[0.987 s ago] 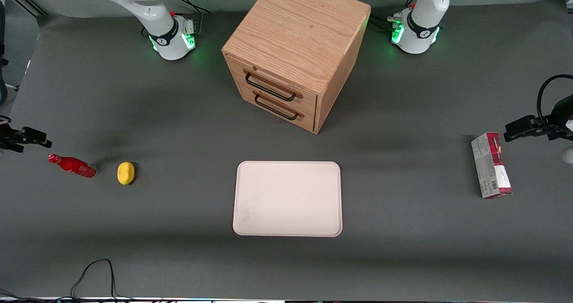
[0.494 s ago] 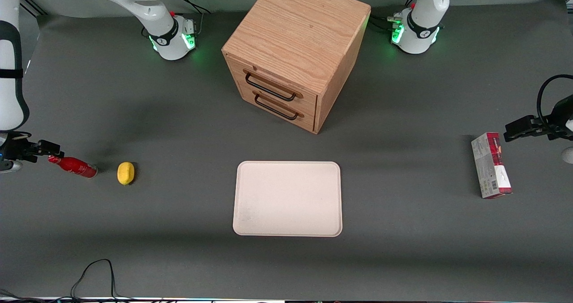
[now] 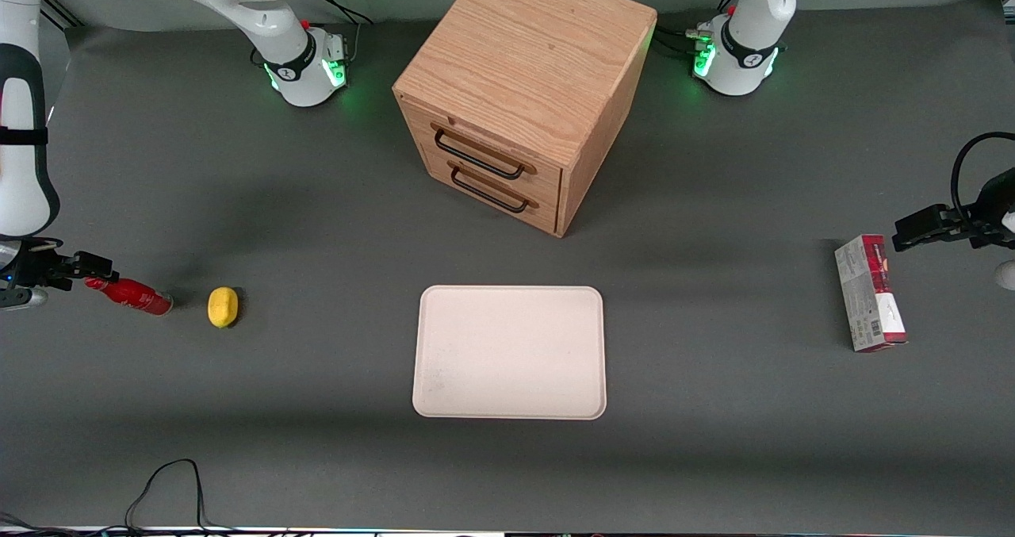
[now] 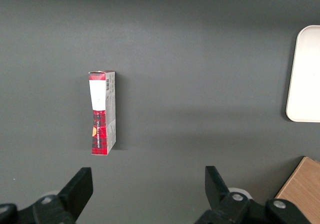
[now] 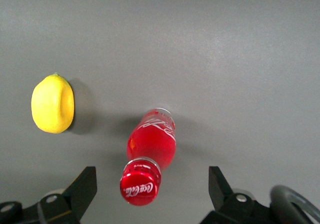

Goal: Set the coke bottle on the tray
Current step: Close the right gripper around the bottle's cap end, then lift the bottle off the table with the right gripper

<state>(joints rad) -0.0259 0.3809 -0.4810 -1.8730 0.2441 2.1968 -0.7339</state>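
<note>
Gripper (image 5: 150,189) of the working right arm, fingers spread apart, hovers over the cap end of the coke bottle (image 5: 150,149), a small slim glossy red bottle with a red cap and white lettering; nothing is held. The bottle stands upright on the dark grey table mat (image 3: 317,458) at the working arm's end, just beside a yellow lemon (image 3: 223,307) and well apart from the large flat pale beige rectangular tray (image 3: 509,352), which sits in front of the wooden two-drawer cabinet (image 3: 523,85). Step in hand, as judged: the approach before the grasp. The next move calls for lowering until the fingers straddle the bottle, then closing on it without nudging the lemon. Arm pose: the white forearm (image 3: 22,124) descends steeply near the bottle, with the black wrist low above the mat.
</note>
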